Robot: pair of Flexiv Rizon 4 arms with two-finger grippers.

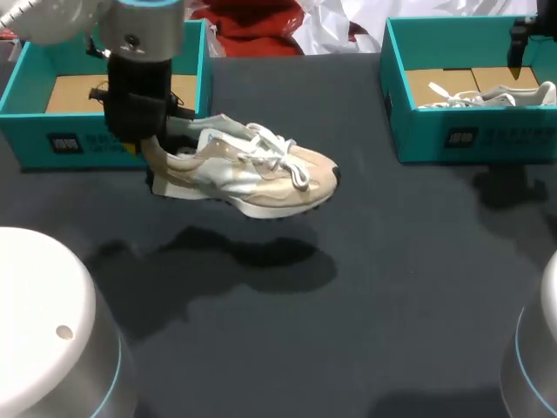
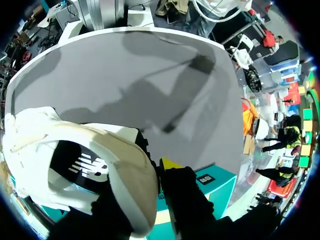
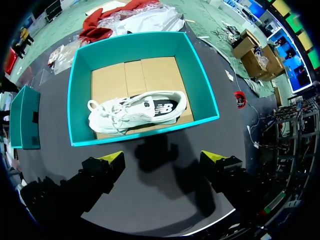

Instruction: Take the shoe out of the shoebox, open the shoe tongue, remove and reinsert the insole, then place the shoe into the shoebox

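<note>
Matt cloth table (image 1: 374, 287), cardboard-lined shoebox (image 1: 74, 139)

The left gripper (image 2: 152, 175) clasps the beige shoe (image 2: 85, 160) by its heel (one yellow tip showing), with the teal shoebox (image 2: 217, 182) beneath.

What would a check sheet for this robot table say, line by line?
Surface: dark table, only shadows on its bare part.
Job's things: beige shoe held up above the table, beside the left shoebox, which shows no shoe; white shoe lying in the right shoebox.
Clutter: red cloth and plastic bags at the table's back edge.
Grippers: left gripper shut on the beige shoe's heel; right gripper open, holding nothing, near the right shoebox.
Cables: nothing seen on the table.
Surroundings: nothing seen reaching over the table.
</note>
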